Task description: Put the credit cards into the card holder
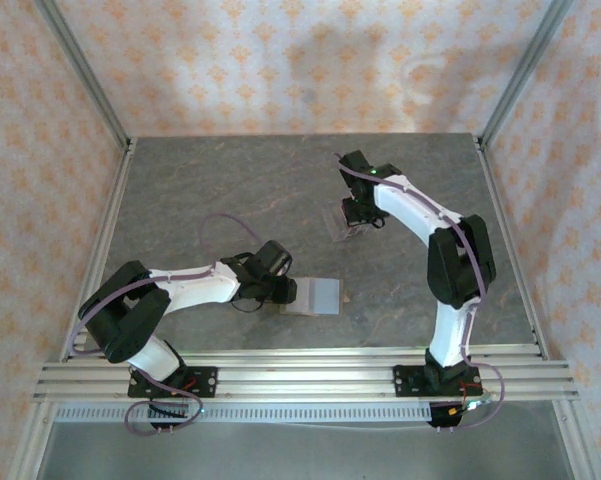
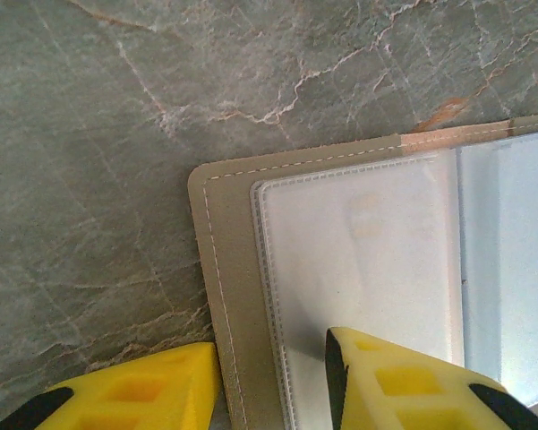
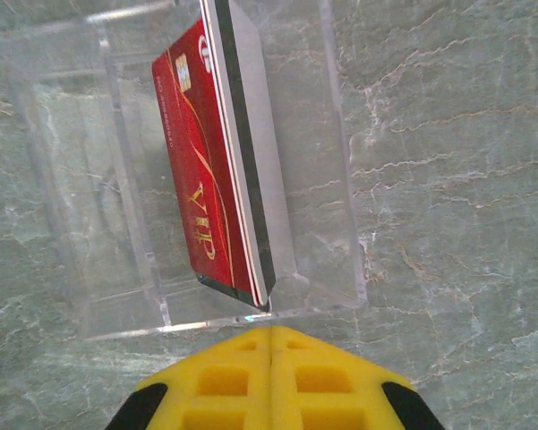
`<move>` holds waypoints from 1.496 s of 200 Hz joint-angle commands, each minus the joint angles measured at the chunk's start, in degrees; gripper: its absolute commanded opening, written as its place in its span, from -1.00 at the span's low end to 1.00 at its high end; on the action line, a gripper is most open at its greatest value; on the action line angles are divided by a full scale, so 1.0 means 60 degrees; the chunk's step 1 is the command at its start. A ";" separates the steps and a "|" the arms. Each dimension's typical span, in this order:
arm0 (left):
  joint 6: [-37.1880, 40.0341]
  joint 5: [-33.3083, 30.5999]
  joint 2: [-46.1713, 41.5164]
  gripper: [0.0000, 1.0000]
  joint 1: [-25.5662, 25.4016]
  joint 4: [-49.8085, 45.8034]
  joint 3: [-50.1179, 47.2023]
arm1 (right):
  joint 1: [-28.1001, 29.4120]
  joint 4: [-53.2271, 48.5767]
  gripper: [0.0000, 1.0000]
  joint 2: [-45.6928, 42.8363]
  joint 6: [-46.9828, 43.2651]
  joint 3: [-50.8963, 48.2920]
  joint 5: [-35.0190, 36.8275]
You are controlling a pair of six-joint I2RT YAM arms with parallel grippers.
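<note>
From my station, the biggest thing in view is the grey marble-patterned table (image 1: 180, 190), with both white arms reaching out over it. The left arm (image 1: 185, 285) lies low and stretches toward the middle. The right arm (image 1: 450, 250) bends up and back toward the far half.

The card holder, a flat olive-brown wallet with stitched edges (image 1: 315, 296), lies opened out on the table near the centre, its pale grey inner sleeves facing up. In the left wrist view its rounded corner and brown border (image 2: 222, 269) sit right under the tool.

Well apart from it, further back and to the right, stands a clear transparent slotted rack (image 3: 72, 188), which I also see on the overhead camera (image 1: 343, 222). The credit cards (image 3: 201, 170) are in it, on edge and leaning. They form a thin stack, and the front one is red with a gold chip and gold "VIP" lettering. The ones behind show white and dark edges.

The left gripper (image 2: 273, 381) has its yellow jaws apart, straddling the wallet's left edge: one finger is over bare table just beside the border and the other is over the inner sleeve. I can't tell whether either one presses down.

The right gripper (image 3: 270, 345) is closed, finger against finger, with nothing between them. It sits just outside the rack's near wall.
</note>
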 commanded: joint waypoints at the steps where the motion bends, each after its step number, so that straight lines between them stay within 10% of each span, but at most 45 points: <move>1: 0.0052 -0.0432 0.0278 -0.23 0.0155 -0.0187 -0.0107 | -0.0053 -0.0125 -1.00 -0.0614 0.0134 -0.0138 0.0294; 40: 0.0052 -0.0432 0.0256 -0.23 0.0159 -0.0218 -0.0059 | -0.0052 -0.0214 -0.99 -0.0551 0.0179 -0.0139 0.0408; 79: 0.0045 -0.0432 0.0248 -0.23 0.0166 -0.0196 -0.0114 | -0.0052 -0.0178 -0.51 -0.0073 0.0165 0.0350 0.0213; 211: 0.0111 -0.0410 0.0401 -0.23 0.0224 -0.0145 -0.0063 | -0.0052 -0.1004 -0.61 0.2979 0.0069 0.4372 0.1083; 299: 0.0155 -0.0374 0.0427 -0.23 0.0283 -0.0205 0.0011 | -0.0045 -0.0645 -0.89 0.2512 0.0290 0.3366 0.1245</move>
